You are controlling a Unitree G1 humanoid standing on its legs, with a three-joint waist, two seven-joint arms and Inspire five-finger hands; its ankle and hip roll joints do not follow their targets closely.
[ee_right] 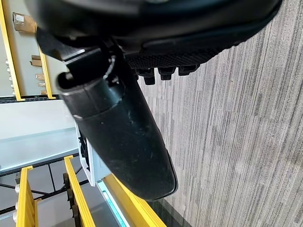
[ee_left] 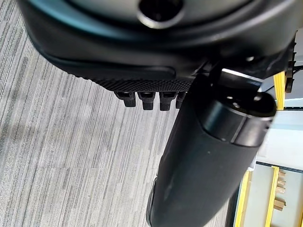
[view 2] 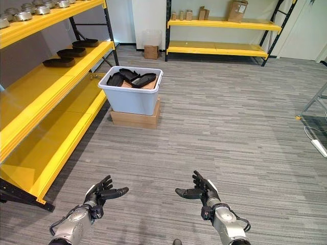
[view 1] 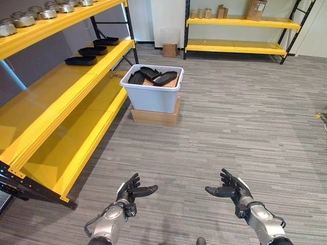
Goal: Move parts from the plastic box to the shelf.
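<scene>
Nearest the robot, the left hand (view 1: pixel 129 194) and the right hand (view 1: pixel 233 190) hover low over the grey carpet (view 1: pixel 230 117), palms turned toward each other, fingers relaxed and spread, thumbs pointing inward, holding nothing. Along the robot's left runs the yellow shelf (view 1: pixel 61 109), its near boards bare. Farther ahead, beside the shelf's end, the white box (view 1: pixel 152 93) stands on a flat cardboard base (view 1: pixel 155 116) and holds several black parts (view 1: pixel 158 77) piled together. Level with the box, three more black parts (view 1: pixel 80 60) lie in a row on the shelf's middle board, and metal tins (view 1: pixel 30 17) line the board above. Against the far wall stands a second yellow shelf (view 1: pixel 236 47) bearing cardboard boxes (view 1: pixel 256 9).
</scene>
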